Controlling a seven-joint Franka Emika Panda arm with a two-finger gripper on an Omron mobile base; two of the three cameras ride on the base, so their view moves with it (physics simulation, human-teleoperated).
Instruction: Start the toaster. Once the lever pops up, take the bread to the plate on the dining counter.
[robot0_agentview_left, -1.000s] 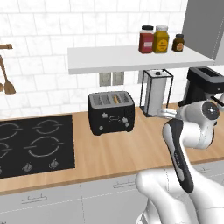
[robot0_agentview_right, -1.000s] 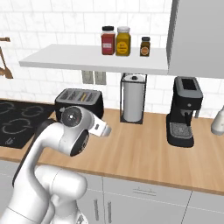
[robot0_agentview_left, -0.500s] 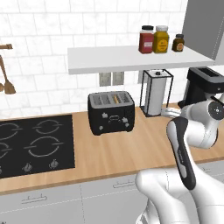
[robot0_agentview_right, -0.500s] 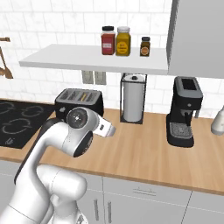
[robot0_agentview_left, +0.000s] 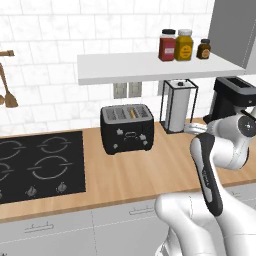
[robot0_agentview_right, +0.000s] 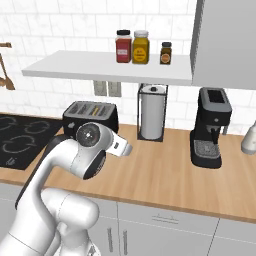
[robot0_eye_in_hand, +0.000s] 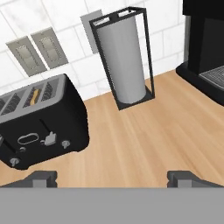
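The black toaster (robot0_agentview_left: 127, 129) stands on the wood counter against the tiled wall, between the stovetop and the paper roll. A tan edge of the bread (robot0_agentview_left: 131, 112) shows in one of its top slots. In the hand view the toaster (robot0_eye_in_hand: 41, 122) sits at the left with its levers and knobs facing me, and the bread (robot0_eye_in_hand: 35, 95) peeks from a slot. My gripper (robot0_eye_in_hand: 113, 178) is open and holds nothing. It hovers over bare counter to the right of the toaster, a short way off. My arm partly covers the toaster (robot0_agentview_right: 92, 116). The plate and the dining counter are out of view.
A paper towel roll in a black wire holder (robot0_agentview_left: 178, 105) stands just right of the toaster. Farther right is a black coffee machine (robot0_agentview_right: 212, 127). The black stovetop (robot0_agentview_left: 35, 162) lies to the left. A white shelf (robot0_agentview_left: 145, 67) carrying jars hangs above the counter.
My hand has moved slightly to the right over the counter, away from the toaster. The jaws have stayed open, and the toaster and bread have not moved.
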